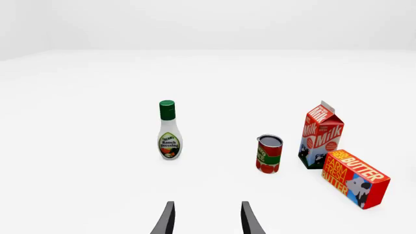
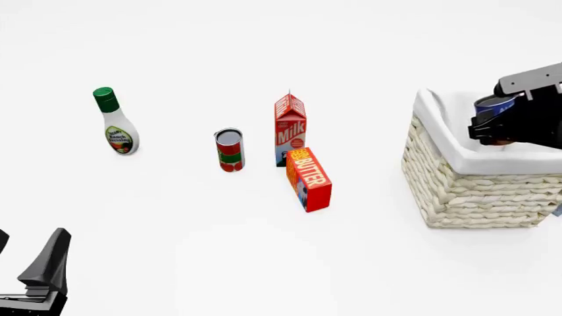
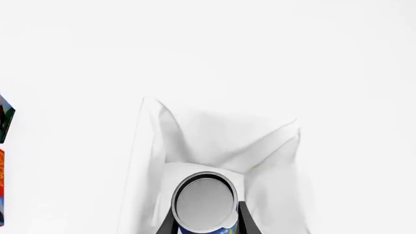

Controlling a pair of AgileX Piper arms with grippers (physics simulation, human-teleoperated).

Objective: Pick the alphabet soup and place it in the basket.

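The alphabet soup (image 2: 493, 105) is a blue-labelled can with a silver top, held upright over the basket (image 2: 474, 184) by my right gripper (image 2: 501, 122), which is shut on it. In the right wrist view the alphabet soup (image 3: 204, 201) sits between the dark fingers (image 3: 246, 220), above the white cloth lining of the basket (image 3: 215, 141). The basket is woven cream wicker at the right of the table. My left gripper (image 1: 206, 219) stands open near the front left, with nothing between its fingers, far from the basket.
A ranch dressing bottle (image 2: 115, 122) stands at the left. A red-and-green can (image 2: 229, 150), a milk carton (image 2: 290, 128) and a butter box (image 2: 309, 179) cluster mid-table, left of the basket.
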